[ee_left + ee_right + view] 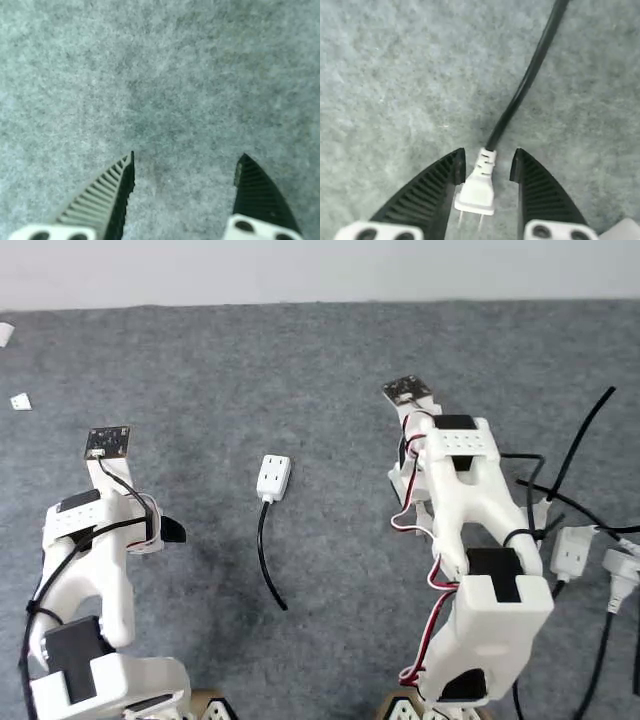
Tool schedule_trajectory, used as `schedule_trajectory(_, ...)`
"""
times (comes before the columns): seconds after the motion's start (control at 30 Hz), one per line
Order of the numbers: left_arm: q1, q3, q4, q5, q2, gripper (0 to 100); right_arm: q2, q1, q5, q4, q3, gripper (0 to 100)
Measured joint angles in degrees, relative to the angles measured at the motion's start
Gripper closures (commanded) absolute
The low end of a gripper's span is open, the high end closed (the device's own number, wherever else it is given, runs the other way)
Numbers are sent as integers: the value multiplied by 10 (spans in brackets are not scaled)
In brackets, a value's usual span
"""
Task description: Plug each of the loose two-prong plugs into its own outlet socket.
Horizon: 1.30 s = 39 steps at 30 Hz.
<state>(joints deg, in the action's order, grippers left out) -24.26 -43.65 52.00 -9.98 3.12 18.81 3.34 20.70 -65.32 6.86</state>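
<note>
Over grey carpet [300,360] beneath a pale wall [300,270]: left fingers [107,200] apart, right fingers [432,192] apart around a white plug [477,187].

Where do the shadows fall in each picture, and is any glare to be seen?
High view: a soft shadow lies on the mat beside the left arm; no glare. Left wrist view: a dim patch darkens the mat ahead of the open left gripper. Right wrist view: a thin shadow runs along the cable near the plug.
</note>
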Motion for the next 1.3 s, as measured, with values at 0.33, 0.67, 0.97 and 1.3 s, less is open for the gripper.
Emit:
schedule_trajectory(0.33,0,0,0,0,0,696,0,1,24,-20,-4,837)
schedule_trajectory(0.67,0,0,0,0,0,696,0,2,26,-20,20,857)
schedule_trajectory(0.97,0,0,0,0,0,696,9,2,26,-13,20,890)
schedule_trajectory(1.3,0,0,0,0,0,696,21,0,43,-8,20,896)
